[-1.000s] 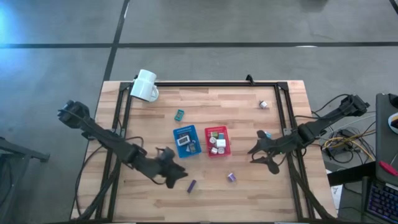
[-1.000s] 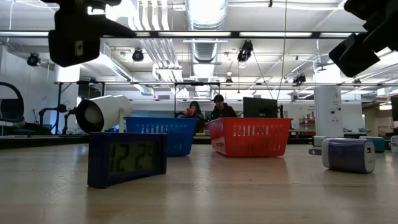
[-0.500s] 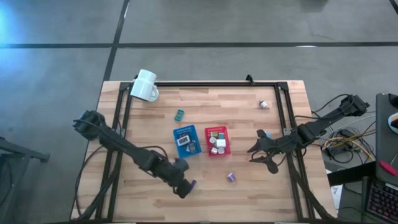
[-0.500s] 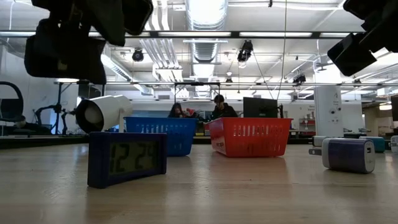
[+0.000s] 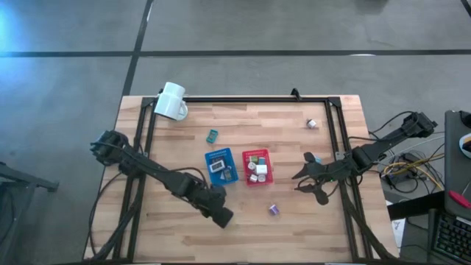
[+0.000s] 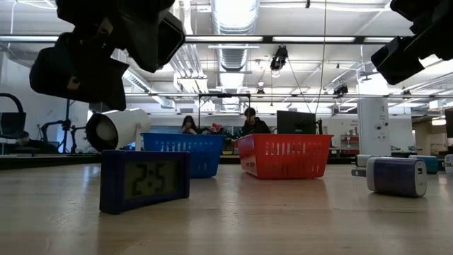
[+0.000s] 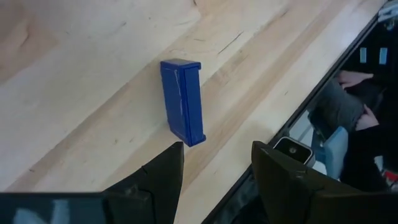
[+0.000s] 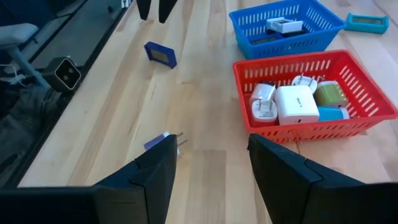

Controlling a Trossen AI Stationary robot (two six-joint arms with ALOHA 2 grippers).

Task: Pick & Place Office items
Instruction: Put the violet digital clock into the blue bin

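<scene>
A small dark blue clock (image 7: 182, 102) stands upright on its long edge near the table's front edge; it also shows in the low view (image 6: 145, 180) and the right wrist view (image 8: 160, 54). My left gripper (image 7: 214, 165) hangs open just above it, slanting down, and hides it in the high view (image 5: 223, 218). The clock lies just ahead of the fingertips, untouched. My right gripper (image 5: 309, 180) waits open above the table's right side. A purple charger (image 5: 274, 210) lies on the wood between the two grippers.
A blue tray (image 5: 220, 166) and a red tray (image 5: 257, 166) with several small pieces stand mid-table. A white mug (image 5: 171, 101) lies at the far left corner. A teal piece (image 5: 212, 135) and a small piece (image 5: 312, 124) lie farther back. People sit beyond the table.
My left gripper has gone toward the table's right and down to the blue clock, tipping its fingers downward and rolling as it went; it now covers the clock in the high view. Its jaws stay open. The clock has kept its place.
</scene>
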